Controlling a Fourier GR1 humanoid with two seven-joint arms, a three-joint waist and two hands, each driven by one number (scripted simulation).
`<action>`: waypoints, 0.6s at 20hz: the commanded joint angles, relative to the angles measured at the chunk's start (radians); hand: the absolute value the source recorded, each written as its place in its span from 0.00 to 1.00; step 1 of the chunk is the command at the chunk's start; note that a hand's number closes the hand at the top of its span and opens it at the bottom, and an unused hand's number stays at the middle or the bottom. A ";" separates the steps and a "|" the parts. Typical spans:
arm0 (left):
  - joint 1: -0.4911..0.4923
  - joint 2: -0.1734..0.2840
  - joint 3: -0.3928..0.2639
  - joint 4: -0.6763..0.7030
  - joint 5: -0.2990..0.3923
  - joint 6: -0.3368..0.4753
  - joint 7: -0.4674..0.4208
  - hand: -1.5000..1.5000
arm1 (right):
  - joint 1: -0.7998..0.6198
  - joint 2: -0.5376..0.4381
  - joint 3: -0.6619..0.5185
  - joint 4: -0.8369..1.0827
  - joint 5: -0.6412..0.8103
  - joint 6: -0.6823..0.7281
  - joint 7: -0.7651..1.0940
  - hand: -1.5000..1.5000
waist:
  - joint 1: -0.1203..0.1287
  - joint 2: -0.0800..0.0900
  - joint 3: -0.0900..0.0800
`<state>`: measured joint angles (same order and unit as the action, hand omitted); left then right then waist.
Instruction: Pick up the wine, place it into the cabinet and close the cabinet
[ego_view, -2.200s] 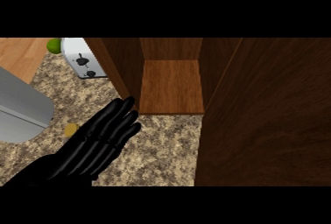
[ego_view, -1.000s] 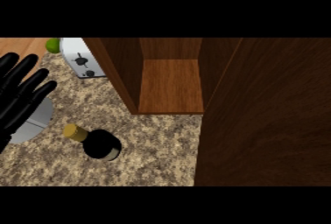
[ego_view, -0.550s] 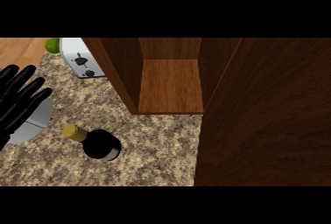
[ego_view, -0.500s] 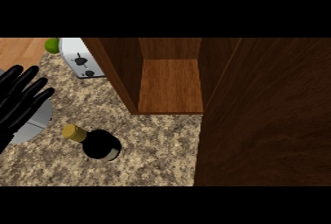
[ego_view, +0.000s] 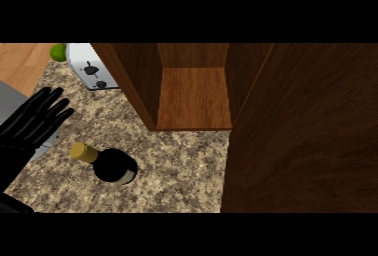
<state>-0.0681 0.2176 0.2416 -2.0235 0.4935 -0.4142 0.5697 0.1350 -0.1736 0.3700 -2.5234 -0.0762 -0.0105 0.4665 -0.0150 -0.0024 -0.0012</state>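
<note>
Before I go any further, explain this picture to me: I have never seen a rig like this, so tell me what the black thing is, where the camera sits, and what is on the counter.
The camera sits where the robot's head would be and looks steeply down at a speckled stone counter.

The black shape at the left edge is the robot's left hand, fingers straight and spread. It holds nothing. The right hand is out of view.

On the counter stands a wine bottle, seen from above: dark body, gold-capped neck tilted toward the hand. Hand and bottle are apart.

The large brown wooden box is the cabinet, open, with a bare shelf showing inside. The wide wooden panel at the right is probably its door.

Behind, near the top left, sit a white toaster and something small and green.
</note>
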 joint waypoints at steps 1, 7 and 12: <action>0.003 -0.018 -0.009 0.095 -0.060 -0.050 -0.087 0.00 | 0.087 -0.035 -0.030 -0.247 -0.067 0.009 0.066 0.00 | -0.005 0.000 0.001; -0.016 -0.031 -0.046 0.203 -0.165 -0.076 -0.155 0.00 | -0.004 -0.027 -0.060 -0.210 -0.084 -0.005 0.104 0.00 | 0.002 0.002 0.001; -0.019 -0.076 -0.054 0.304 -0.282 -0.052 -0.282 0.00 | 0.062 -0.045 -0.072 -0.230 -0.111 0.020 0.073 0.00 | -0.001 0.001 0.001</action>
<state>-0.0689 0.1714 0.2033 -1.7709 0.2819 -0.4971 0.3371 0.1456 -0.1869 0.3457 -2.5221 -0.0774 0.0037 0.4420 -0.0185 -0.0015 -0.0007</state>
